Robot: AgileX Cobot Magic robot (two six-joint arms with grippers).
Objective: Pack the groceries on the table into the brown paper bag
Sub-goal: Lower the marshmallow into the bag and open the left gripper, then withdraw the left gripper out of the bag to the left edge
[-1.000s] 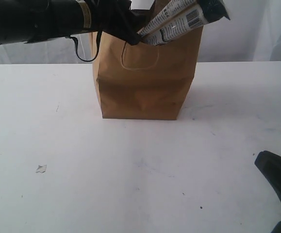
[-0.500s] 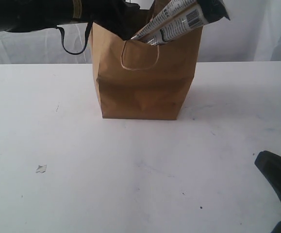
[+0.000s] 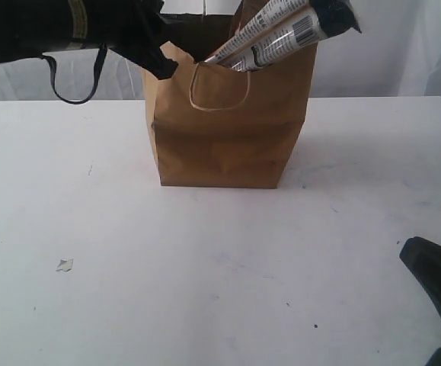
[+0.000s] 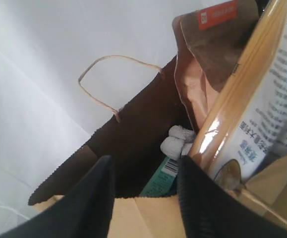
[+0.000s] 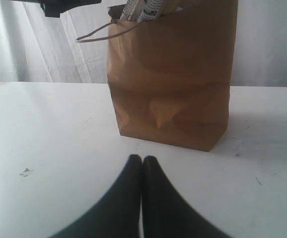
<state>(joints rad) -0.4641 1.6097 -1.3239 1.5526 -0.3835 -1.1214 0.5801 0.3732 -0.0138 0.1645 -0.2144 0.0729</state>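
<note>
The brown paper bag [image 3: 231, 122] stands upright at the back middle of the table [image 3: 205, 267]. Long noodle packs [image 3: 281, 34] stick out of its top. My left gripper [image 3: 155, 57] hovers open at the bag's upper left rim, nothing between its fingers. In the left wrist view the left gripper [image 4: 145, 171] looks over the bag's rim [image 4: 143, 218] at the noodle packs [image 4: 242, 94], a brown pouch [image 4: 207, 59], white marshmallows [image 4: 175, 141] and a green carton [image 4: 160, 181] inside. My right gripper [image 5: 142, 158] is shut and empty, well above the table in front of the bag [image 5: 175, 84].
A small scrap [image 3: 65, 264] lies on the table at the front left. The bag's cord handle [image 4: 108, 79] loops up from the far rim. The right gripper's black finger [image 3: 437, 290] shows at the front right corner. Pale curtain behind.
My left arm has drawn back to the left, from over the bag's opening to its upper left rim. The bag, the packs and the right gripper have not moved.
</note>
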